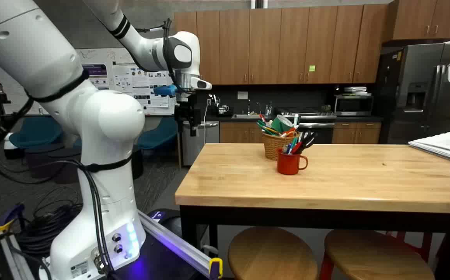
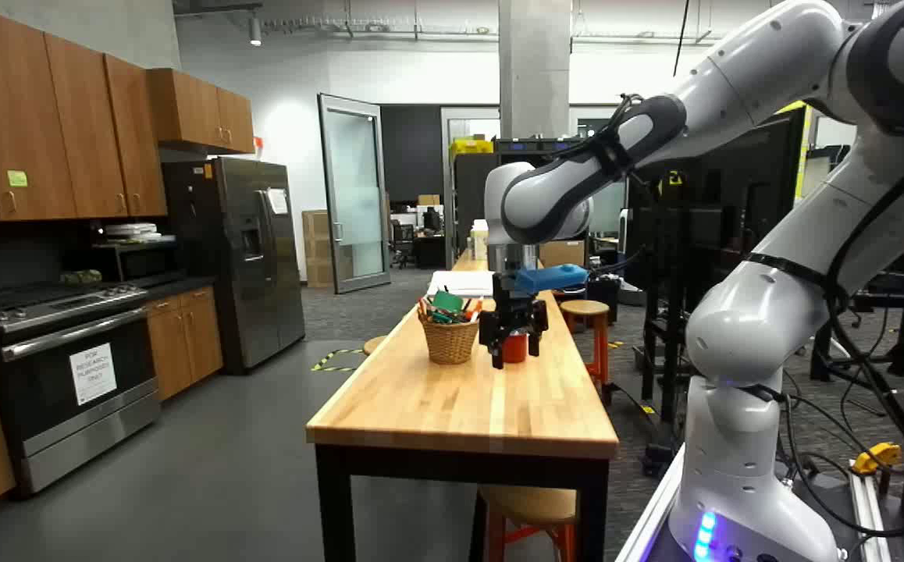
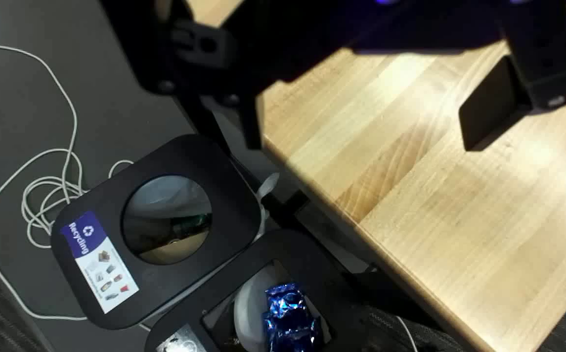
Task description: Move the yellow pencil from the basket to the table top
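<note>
Crowding is our main worry: the wicker basket [image 2: 450, 343] on the table top [image 1: 349, 188] is packed with coloured sticks [image 1: 289, 132] and what looks like a roll of green tape [image 1: 282, 123], so our gripper [image 3: 363, 139], well apart with its fingers [image 3: 490, 105] spread around nothing, could snag a neighbour or tip the basket. A thin yellowish stick [image 1: 271, 130] leaning inside is probably our pencil, though we cannot be certain. The red mug [image 1: 288, 164], crammed with pens [image 1: 296, 147] and dark handles [image 1: 307, 140], stands beside it and might get knocked.
</note>
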